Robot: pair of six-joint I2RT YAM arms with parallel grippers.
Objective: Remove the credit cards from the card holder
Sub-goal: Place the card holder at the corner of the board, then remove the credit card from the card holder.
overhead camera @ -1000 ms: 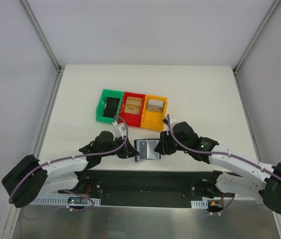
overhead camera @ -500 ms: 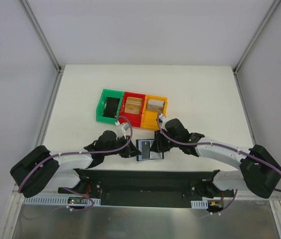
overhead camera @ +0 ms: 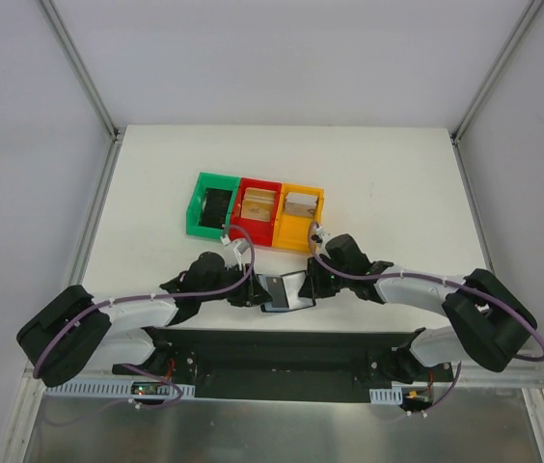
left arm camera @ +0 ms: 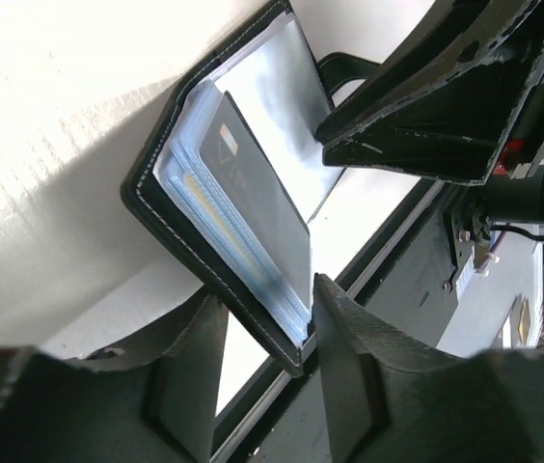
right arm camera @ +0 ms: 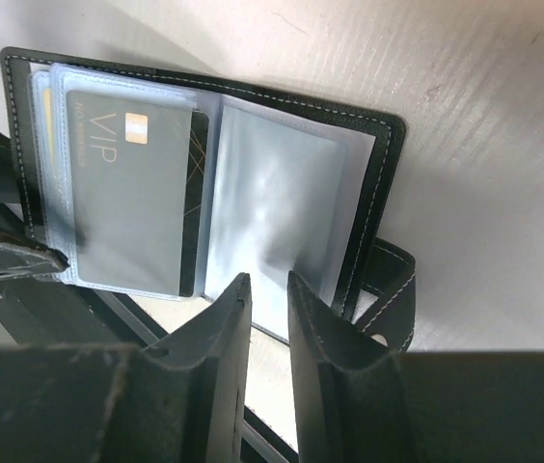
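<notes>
Left tool [left arm camera: 264, 318] widened, straddling card holder [left arm camera: 262, 116] edge

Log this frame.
black folding card holder: open, left flap raised; left gripper: straddling flap, grip unclear; right gripper: pressing on right panel; grey VIP card: sleeved

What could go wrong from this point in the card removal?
1. The left end effector stands open around the raised flap of the card holder, so the flap could flop shut over the dark card.
2. The right end effector only presses on the other flap; a pull on a card could drag the holder free.
</notes>
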